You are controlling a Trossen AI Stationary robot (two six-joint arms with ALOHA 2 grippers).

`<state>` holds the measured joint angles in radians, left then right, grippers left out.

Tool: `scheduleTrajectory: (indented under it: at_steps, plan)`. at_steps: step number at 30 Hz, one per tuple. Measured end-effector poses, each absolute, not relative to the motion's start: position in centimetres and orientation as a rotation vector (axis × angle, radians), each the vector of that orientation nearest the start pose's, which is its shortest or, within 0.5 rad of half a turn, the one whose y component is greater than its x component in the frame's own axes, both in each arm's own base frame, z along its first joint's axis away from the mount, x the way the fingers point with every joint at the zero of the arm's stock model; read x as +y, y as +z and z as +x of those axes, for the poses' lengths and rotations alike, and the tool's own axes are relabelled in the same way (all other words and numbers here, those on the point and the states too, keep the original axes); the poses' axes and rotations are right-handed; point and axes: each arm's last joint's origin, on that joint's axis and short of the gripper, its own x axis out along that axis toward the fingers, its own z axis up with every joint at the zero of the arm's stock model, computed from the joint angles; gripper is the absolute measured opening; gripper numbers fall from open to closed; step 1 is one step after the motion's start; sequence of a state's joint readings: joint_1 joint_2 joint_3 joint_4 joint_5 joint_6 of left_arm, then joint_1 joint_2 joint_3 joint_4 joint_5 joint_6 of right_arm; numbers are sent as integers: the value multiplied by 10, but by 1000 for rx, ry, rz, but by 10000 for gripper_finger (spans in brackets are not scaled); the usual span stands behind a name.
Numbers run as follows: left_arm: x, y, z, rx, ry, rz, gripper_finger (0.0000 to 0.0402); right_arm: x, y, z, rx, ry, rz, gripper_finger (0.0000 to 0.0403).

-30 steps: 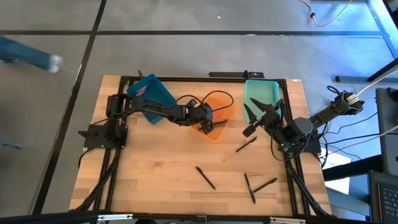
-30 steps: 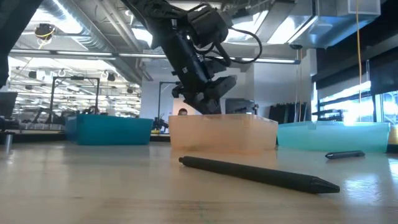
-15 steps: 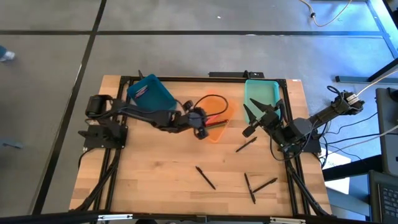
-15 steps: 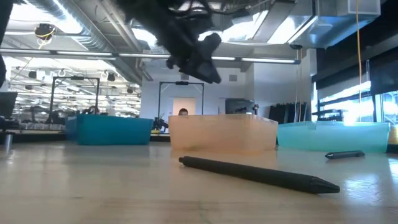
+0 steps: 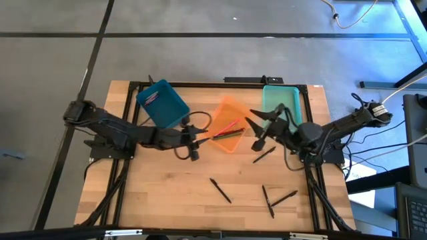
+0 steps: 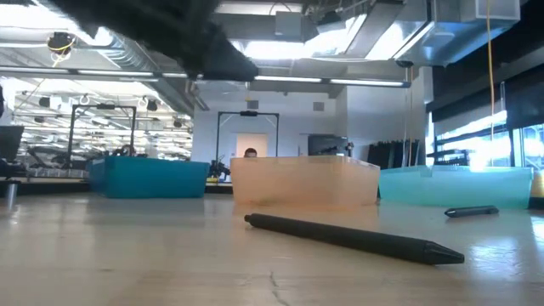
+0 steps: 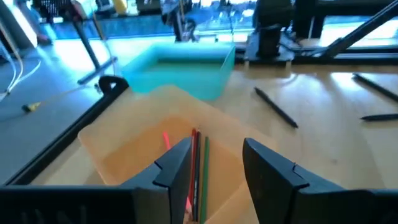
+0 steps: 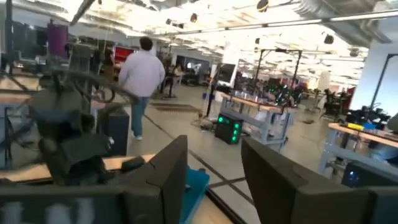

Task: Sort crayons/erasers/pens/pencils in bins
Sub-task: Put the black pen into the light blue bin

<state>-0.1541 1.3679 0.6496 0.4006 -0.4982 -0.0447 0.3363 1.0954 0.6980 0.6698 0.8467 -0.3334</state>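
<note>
The orange bin [image 5: 230,110] stands at the table's middle, between the teal-blue bin [image 5: 162,103] and the mint-green bin [image 5: 280,103]. Red, pink and green sticks [image 7: 198,163] lie on the orange bin's floor. My left gripper [image 5: 195,141] hangs open and nearly level just left of the orange bin, pointing at it, its fingers [image 7: 174,167] with nothing between them. My right gripper [image 5: 255,132] is open in the air between the orange and mint bins. Several black pens lie flat on the wood, one [image 5: 263,155] below the right gripper, another [image 6: 348,236] near the front.
More black pens lie toward the near edge [image 5: 220,190] [image 5: 267,200] [image 5: 285,198]. A black frame [image 5: 200,85] runs along the table's far side. Bare wood stretches at the near left [image 5: 147,193]. A person [image 8: 142,74] walks in the room beyond.
My left gripper has drawn back from over the orange bin toward the table's left edge, rising a little and tipping from pointing down to nearly level. My right gripper has edged toward the orange bin and turned somewhat. Both stay open.
</note>
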Motion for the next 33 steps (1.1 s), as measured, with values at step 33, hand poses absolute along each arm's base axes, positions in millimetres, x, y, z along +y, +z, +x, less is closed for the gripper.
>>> scheduleTrajectory:
  at_steps: [33]
  plan:
    - [-64, 169, 224, 305, -58, 94, 135, 130, 243, 264, 1329, -359, 69, 156]
